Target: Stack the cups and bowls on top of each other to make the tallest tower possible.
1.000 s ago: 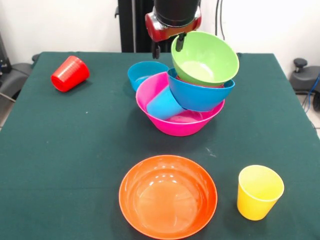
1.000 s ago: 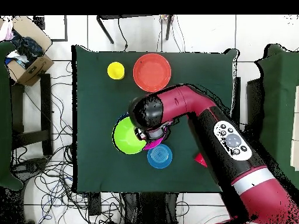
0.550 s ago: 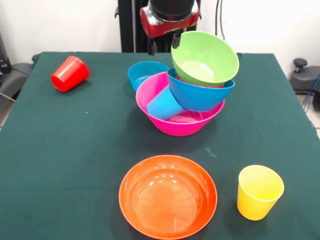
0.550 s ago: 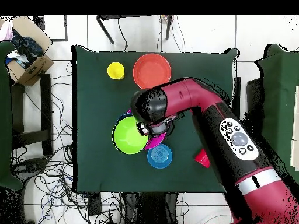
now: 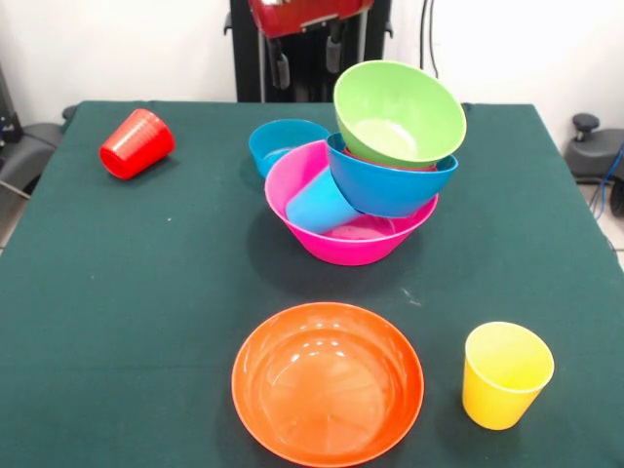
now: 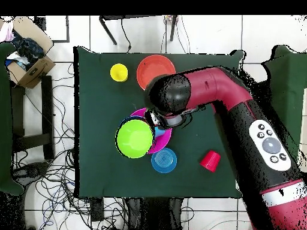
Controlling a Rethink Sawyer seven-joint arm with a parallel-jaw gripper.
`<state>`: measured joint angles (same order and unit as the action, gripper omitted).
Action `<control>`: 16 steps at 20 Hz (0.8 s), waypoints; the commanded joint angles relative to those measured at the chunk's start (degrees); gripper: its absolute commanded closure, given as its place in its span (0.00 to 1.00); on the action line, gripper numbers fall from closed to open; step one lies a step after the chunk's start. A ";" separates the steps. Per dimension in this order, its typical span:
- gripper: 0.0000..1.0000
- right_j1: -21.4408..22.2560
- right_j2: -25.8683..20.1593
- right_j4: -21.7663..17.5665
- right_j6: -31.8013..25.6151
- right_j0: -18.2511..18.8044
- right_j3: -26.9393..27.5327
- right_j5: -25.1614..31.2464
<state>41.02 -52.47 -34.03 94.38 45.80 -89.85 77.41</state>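
The tower stands mid-table: a large pink bowl [image 5: 351, 244] at the base, a light blue cup [image 5: 320, 207] lying inside it, a blue bowl [image 5: 390, 190] tilted on top, and a green bowl [image 5: 400, 112] leaning on that. A thin red rim [image 5: 390, 163] shows between the green and blue bowls. My gripper [image 5: 307, 60] hangs open and empty, up and to the left of the green bowl, clear of it. A small blue bowl [image 5: 283, 144] sits behind the tower. The red cup [image 5: 136, 143] lies on its side at far left. Near the front stand a large orange bowl [image 5: 328, 382] and an upright yellow cup [image 5: 505, 374].
In the overhead view the arm [image 6: 204, 90] crosses the table above the pink bowl [image 6: 163, 142], beside the green bowl [image 6: 135, 138]. The orange bowl [image 6: 154, 69], yellow cup [image 6: 119, 72], small blue bowl [image 6: 163, 160] and red cup [image 6: 210, 160] lie around it.
The gripper has lifted off the green bowl's rim and drawn up and toward the front. The green bowl stays on the tower, and nothing else has moved.
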 commanded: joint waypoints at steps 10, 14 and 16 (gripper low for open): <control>0.00 -9.74 3.44 -8.14 -10.63 -2.85 10.14 -10.10; 0.00 -11.00 5.42 -10.14 -8.26 -3.26 10.16 -11.95; 0.00 -11.98 6.05 -11.44 -8.00 -2.90 9.43 -14.60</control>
<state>34.82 -52.12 -38.55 94.27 44.98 -81.89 68.77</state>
